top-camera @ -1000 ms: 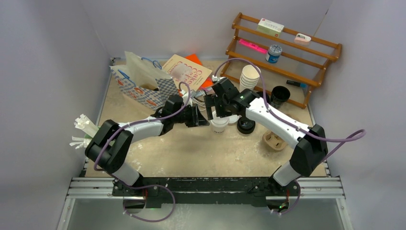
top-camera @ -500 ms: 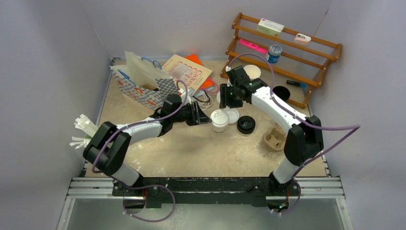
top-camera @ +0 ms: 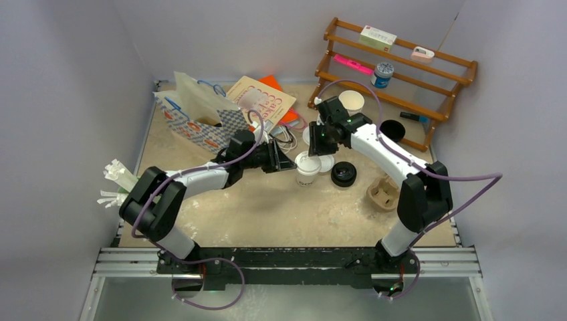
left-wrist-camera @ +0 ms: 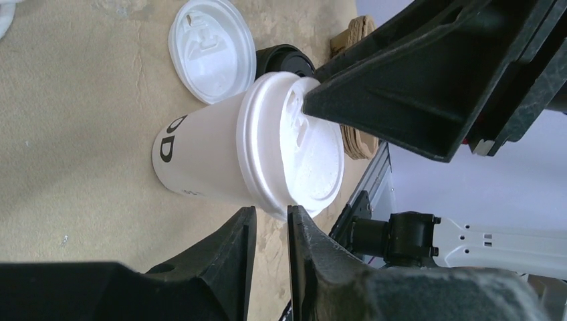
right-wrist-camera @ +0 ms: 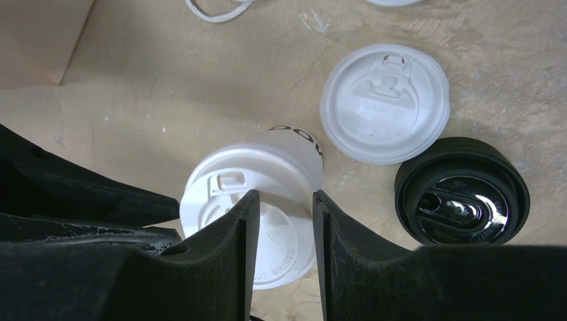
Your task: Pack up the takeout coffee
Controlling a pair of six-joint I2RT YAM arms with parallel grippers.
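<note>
A white-lidded paper cup (top-camera: 307, 167) is shown standing upright near the middle of the table (top-camera: 267, 214), its lid already in place. A loose black lid is set just beside it toward the right edge. A loose white lid (right-wrist-camera: 384, 103) lies flat between the two, slightly farther back and close against the black lid.

The right claw (right-wrist-camera: 282, 200) is held directly above the white cup. Its fingers are drawn to a narrow gap through which the lid is seen, and nothing is gripped between them. From the left wrist view one fingertip appears to rest against the lid's rim, though firm contact cannot be confirmed. The left claw (left-wrist-camera: 271, 217) is brought in low on the side of the cup facing the left edge, fingers almost together and empty, with the cup just ahead of them rather than between them.

A cardboard carrier (top-camera: 383, 196) sits near the right edge, well apart from the cup, and a patterned paper bag (top-camera: 200, 120) stands toward the far left corner.

The step in hand is judged to be the seating or checking of the lid on the white cup, with packing itself not yet begun. For the next move, one claw would need to be opened wide enough to take the cup around its body. The cup would then have to be kept upright while it is carried to the carrier or bag.
</note>
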